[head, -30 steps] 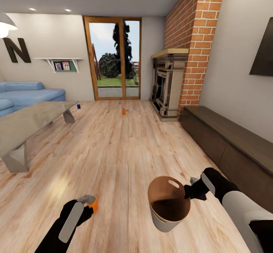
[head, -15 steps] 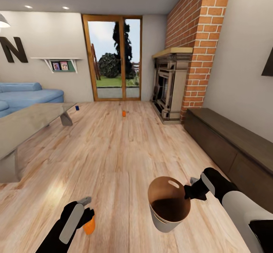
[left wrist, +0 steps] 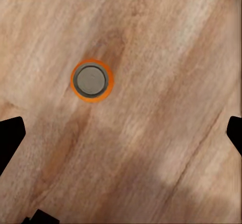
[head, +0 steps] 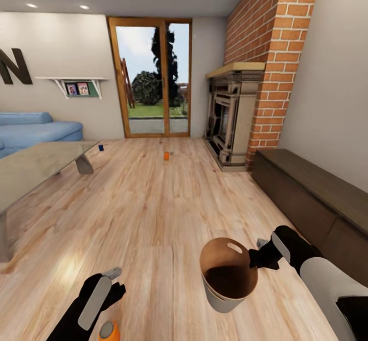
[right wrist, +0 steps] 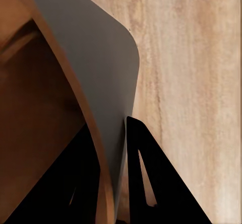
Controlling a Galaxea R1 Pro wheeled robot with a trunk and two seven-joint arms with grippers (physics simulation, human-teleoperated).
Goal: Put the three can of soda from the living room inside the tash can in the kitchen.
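Note:
An orange soda can [head: 108,331] stands upright on the wood floor just below my left gripper [head: 115,281]. In the left wrist view the can's grey top [left wrist: 91,80] lies well beyond the open gripper [left wrist: 121,133], its two dark fingers spread far apart with nothing between them. My right gripper [head: 254,257] is shut on the rim of the light grey trash can [head: 227,275], held above the floor; its brown inside looks empty. One finger [right wrist: 151,183] presses the bucket's outer wall [right wrist: 101,83]. Far off on the floor stand a second orange can [head: 166,155] and a dark blue can [head: 101,148].
A glass-topped coffee table [head: 30,169] and blue sofa [head: 36,131] stand at the left. A low dark cabinet [head: 317,198] runs along the right wall beside the brick fireplace [head: 232,116]. Wood-framed glass doors [head: 151,77] close the far end.
The orange can has left my left gripper and dropped to the floor beneath it. The camera has shifted slightly, sliding the table and sofa leftward. The right arm and bucket hold still.

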